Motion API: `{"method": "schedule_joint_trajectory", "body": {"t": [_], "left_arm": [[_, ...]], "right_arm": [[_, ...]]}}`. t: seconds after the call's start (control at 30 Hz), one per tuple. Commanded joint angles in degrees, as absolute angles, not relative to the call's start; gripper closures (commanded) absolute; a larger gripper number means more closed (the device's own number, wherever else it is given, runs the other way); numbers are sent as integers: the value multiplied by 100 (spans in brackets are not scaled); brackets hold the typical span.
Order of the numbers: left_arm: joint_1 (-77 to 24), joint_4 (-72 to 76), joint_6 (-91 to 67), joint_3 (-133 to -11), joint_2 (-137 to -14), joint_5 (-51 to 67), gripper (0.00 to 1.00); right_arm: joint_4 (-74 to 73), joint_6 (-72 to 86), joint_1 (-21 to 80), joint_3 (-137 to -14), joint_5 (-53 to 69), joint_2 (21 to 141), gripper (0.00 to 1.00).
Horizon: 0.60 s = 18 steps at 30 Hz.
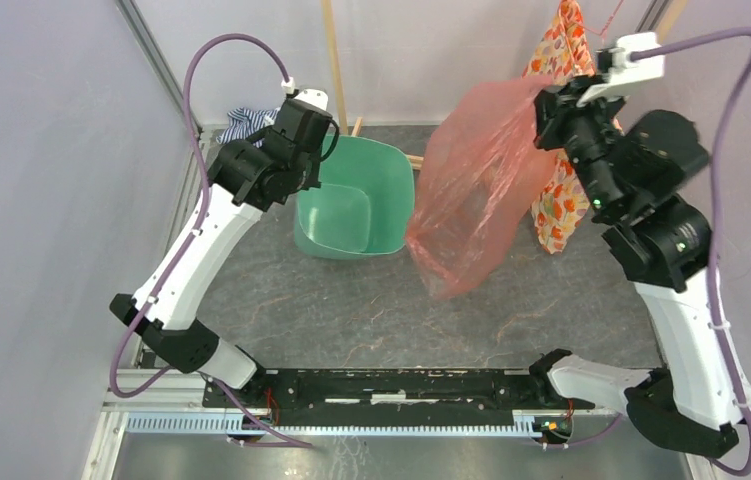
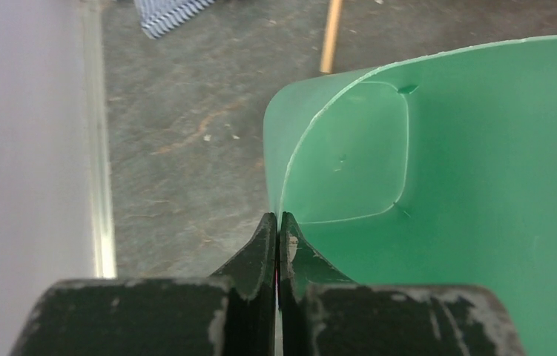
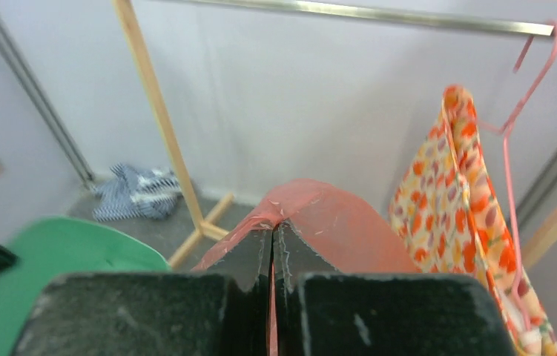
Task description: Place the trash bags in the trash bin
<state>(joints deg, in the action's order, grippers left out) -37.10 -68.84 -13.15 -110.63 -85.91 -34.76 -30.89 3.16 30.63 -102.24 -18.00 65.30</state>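
The mint-green trash bin (image 1: 361, 200) stands tilted on the grey floor at the back centre. My left gripper (image 1: 313, 152) is shut on the bin's left rim; the left wrist view shows its jaws (image 2: 278, 219) pinching the thin green wall (image 2: 446, 185). My right gripper (image 1: 551, 105) is shut on the top edge of the red-orange trash bag (image 1: 471, 190) and holds it in the air, hanging to the right of the bin. The right wrist view shows the bag (image 3: 334, 222) clamped at my right gripper (image 3: 272, 228), with the bin (image 3: 45, 267) at lower left.
An orange floral cloth (image 1: 563, 130) hangs on a pink hanger (image 3: 527, 81) behind the right arm. A blue striped cloth (image 1: 243, 122) lies at the back left. A wooden stand (image 1: 336, 60) rises behind the bin. Walls close in on both sides.
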Motion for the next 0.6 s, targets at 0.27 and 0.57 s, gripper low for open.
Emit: {"method": "schedule_joint_trajectory", "body": {"t": [0.27,0.57], "left_arm": [[-3568,-5846,-2096,-10878,-8831,-1299,98],[-3551,-5126,-2600,-9901,-8830,-1140,98]], "right_arm": [[-1117,1175,3069,-11008,-397,6308,100],[-421,2213,3069,-11488,523,6916,100]]}}
